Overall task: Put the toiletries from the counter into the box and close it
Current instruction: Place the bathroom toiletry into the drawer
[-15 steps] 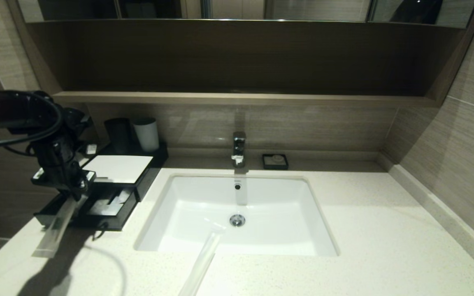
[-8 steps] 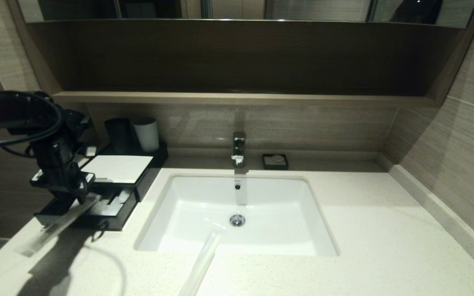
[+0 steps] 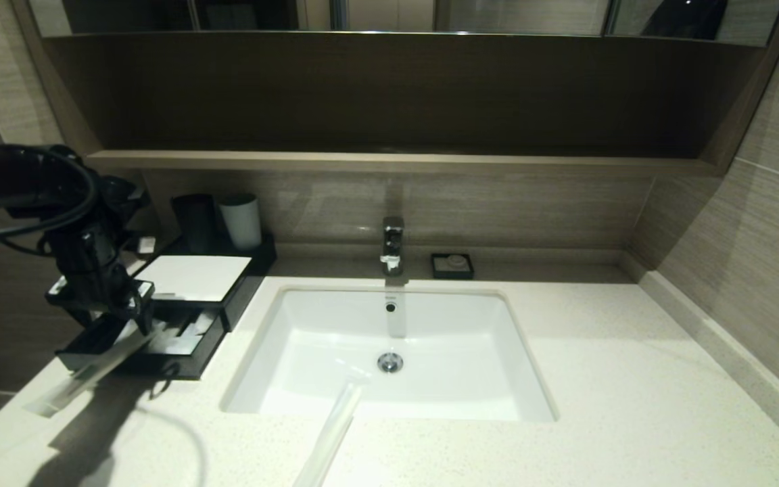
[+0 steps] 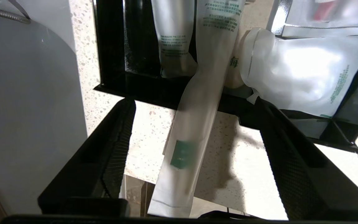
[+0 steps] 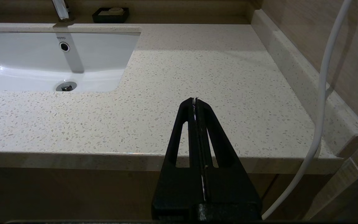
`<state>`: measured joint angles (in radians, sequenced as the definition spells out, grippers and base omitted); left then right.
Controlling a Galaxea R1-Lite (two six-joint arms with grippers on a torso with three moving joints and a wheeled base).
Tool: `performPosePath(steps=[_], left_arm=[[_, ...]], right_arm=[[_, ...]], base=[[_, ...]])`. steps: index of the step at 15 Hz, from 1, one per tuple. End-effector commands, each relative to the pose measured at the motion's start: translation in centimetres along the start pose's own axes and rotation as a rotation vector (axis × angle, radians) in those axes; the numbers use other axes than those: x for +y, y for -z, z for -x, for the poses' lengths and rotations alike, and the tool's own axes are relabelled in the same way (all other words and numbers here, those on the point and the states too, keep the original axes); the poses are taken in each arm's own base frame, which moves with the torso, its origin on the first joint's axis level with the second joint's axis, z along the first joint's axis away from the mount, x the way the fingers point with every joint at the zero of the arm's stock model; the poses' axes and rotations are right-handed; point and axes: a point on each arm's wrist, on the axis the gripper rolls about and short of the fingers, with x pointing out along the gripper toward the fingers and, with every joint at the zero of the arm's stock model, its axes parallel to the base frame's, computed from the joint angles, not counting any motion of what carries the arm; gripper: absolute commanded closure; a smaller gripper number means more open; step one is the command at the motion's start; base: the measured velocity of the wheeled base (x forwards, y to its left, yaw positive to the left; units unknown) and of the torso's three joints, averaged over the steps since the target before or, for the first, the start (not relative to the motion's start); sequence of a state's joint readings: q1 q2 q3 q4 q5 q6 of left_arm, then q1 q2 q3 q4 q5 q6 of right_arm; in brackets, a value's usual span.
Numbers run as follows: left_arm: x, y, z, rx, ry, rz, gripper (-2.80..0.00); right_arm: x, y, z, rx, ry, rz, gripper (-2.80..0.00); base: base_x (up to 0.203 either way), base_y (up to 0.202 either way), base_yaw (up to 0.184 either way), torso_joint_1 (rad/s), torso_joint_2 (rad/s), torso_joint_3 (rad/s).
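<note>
The black box point(image 3: 249, 283) with a white top panel stands at the counter's point(image 3: 599, 379) far left, its front drawer point(image 3: 159, 368) pulled out. My left gripper point(image 3: 122, 312) hangs open just above the drawer. A long packet with a teal mark point(image 3: 85, 379) lies slanted across the drawer's front rim, its lower end sticking out in the air past the counter's edge; in the left wrist view this packet point(image 4: 194, 124) runs between my spread fingers point(image 4: 110, 149), untouched. Other whitish packets point(image 4: 172, 40) lie inside the drawer. Another long clear packet point(image 3: 332, 436) lies over the sink's point(image 3: 443, 385) front edge. My right gripper point(image 5: 195, 101) is shut and empty, off the counter's front right.
A dark cup point(image 3: 193, 220) and a pale cup point(image 3: 241, 220) stand behind the box. The faucet point(image 3: 393, 243) and a small black soap dish point(image 3: 452, 265) are at the back. A raised ledge point(image 3: 721, 352) runs along the right wall. A white cable point(image 5: 322, 93) hangs by the right arm.
The teal-marked packet swung from hanging steeply under the left gripper to lying flatter across the drawer rim, its lower end moving left. The left gripper shifted slightly left.
</note>
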<state>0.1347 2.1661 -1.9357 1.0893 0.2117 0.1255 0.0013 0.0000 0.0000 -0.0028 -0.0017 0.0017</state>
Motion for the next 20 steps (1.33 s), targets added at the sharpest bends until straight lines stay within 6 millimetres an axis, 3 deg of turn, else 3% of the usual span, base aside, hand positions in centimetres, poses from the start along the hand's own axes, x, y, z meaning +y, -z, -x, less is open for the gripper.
performPosePath(steps=[1,4,5,6,10,20], left_arm=[[0.5,0.7,2.3,-0.047,-0.008,0.014,-2.8],[1.6,2.8,5.9,-0.081,0.021,0.054,-2.8],[2.0,3.8,6.8,-0.078,0.048,0.066,0.0],[2.5,5.1,7.5,-0.053,0.069,0.082,0.0],[3.5,8.1,6.8,0.087,0.079,0.111,0.0],[4.2,12.3,5.7,0.238,0.075,0.116,0.0]], right_arm=[[0.0,0.0,0.0,0.0,0.0,0.0,0.0],[0.0,0.0,0.0,0.0,0.0,0.0,0.0],[0.0,0.0,0.0,0.0,0.0,0.0,0.0],[0.0,0.0,0.0,0.0,0.0,0.0,0.0],[0.0,0.0,0.0,0.001,0.0,0.0,0.0],[0.0,0.0,0.0,0.0,0.0,0.0,0.0]], base=[[0.0,0.0,0.0,0.0,0.0,0.0],[0.0,0.0,0.0,0.0,0.0,0.0],[0.0,0.0,0.0,0.0,0.0,0.0],[0.0,0.0,0.0,0.0,0.0,0.0],[0.0,0.0,0.0,0.0,0.0,0.0],[0.0,0.0,0.0,0.0,0.0,0.0]])
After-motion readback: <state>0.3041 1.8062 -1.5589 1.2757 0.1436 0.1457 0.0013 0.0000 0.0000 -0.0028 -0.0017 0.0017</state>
